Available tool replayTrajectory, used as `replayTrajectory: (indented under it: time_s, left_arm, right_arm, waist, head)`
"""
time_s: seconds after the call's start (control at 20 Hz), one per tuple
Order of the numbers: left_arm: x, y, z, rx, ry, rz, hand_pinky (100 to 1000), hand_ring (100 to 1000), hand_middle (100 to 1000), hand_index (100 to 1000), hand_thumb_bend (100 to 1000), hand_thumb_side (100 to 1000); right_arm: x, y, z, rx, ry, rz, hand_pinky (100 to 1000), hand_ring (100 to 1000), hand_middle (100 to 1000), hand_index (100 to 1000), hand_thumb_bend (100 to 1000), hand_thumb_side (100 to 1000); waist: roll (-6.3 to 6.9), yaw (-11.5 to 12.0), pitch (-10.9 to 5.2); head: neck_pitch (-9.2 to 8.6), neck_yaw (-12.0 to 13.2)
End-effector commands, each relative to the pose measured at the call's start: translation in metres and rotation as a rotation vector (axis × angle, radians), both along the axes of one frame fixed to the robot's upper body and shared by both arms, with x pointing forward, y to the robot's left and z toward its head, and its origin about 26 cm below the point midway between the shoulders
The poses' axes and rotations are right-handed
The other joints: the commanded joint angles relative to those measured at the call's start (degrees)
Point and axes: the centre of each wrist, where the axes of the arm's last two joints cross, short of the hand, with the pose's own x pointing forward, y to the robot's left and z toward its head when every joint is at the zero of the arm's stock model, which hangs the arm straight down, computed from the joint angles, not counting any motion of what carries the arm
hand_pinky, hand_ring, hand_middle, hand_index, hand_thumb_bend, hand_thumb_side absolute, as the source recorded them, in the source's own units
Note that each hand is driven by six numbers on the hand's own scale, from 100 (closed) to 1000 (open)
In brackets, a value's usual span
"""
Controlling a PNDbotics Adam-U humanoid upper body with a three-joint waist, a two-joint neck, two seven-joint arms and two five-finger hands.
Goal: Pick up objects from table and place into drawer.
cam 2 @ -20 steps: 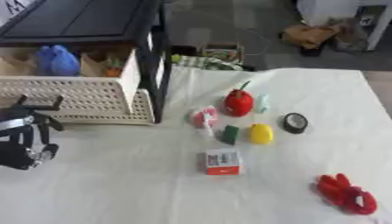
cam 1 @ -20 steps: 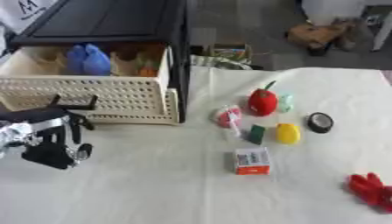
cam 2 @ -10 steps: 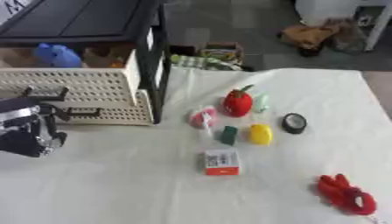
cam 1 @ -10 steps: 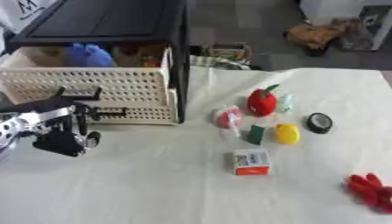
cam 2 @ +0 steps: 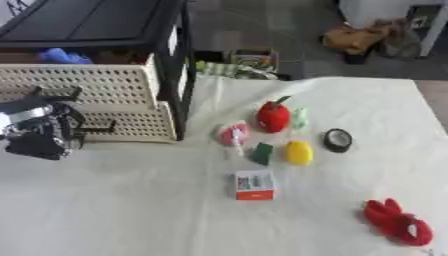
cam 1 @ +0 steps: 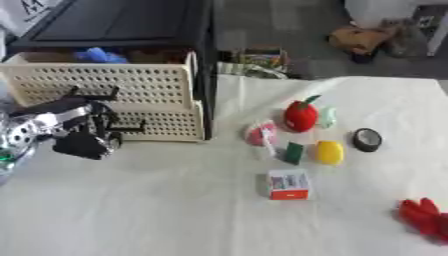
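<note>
Fingers, left eye view: those of the left hand (cam 1: 83, 142) are bent, tips at the cream lattice front of the drawer (cam 1: 105, 87); they hold nothing.
Drawer, left eye view: upper one of a black-framed unit, partly out, with a blue thing (cam 1: 98, 55) inside.
Objects, left eye view: red pepper toy (cam 1: 300, 115), pink piece (cam 1: 261, 134), green block (cam 1: 293, 152), yellow piece (cam 1: 330, 152), black round thing (cam 1: 367, 139) and small box (cam 1: 288, 184) all lie on the white table (cam 1: 175, 210), well apart from the hand.
Right hand, right eye view: none shows; a red glove-like thing (cam 2: 398, 222) lies near the lower right corner.
Step, right eye view: hand at the drawer front, probably pushing or steadying it.
Next: calls for continuing to push the drawer shut.
</note>
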Motion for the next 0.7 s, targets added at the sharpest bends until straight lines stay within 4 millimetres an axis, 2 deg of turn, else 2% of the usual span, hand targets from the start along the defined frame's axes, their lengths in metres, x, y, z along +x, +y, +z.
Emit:
replayTrajectory:
  time_s: [0.05, 0.5, 0.7]
  left_arm:
    - [0.001, 0.003, 0.014, -0.009, -0.049, 0.021, 436, 425, 552, 911, 105, 408]
    - [0.004, 0.002, 0.009, -0.051, -0.018, 0.009, 427, 405, 537, 910, 105, 408]
    - [-0.008, -0.002, 0.007, -0.043, 0.006, -0.048, 414, 368, 506, 807, 105, 408]
  right_arm:
    - [-0.003, -0.001, 0.01, -0.018, -0.028, 0.008, 825, 578, 606, 807, 100, 829]
    - [-0.003, 0.0, 0.01, -0.017, -0.024, 0.014, 826, 579, 606, 806, 100, 826]
    - [-0.003, -0.001, 0.011, -0.021, -0.023, 0.014, 826, 579, 606, 804, 100, 830]
  waist:
    - [0.13, -0.1, -1.01]
    - [0.08, -0.1, -0.96]
    - [-0.03, 0.0, -1.04]
  head:
    - [-0.63, 0.2]
    - [-0.89, 0.2]
    - [-0.97, 0.0]
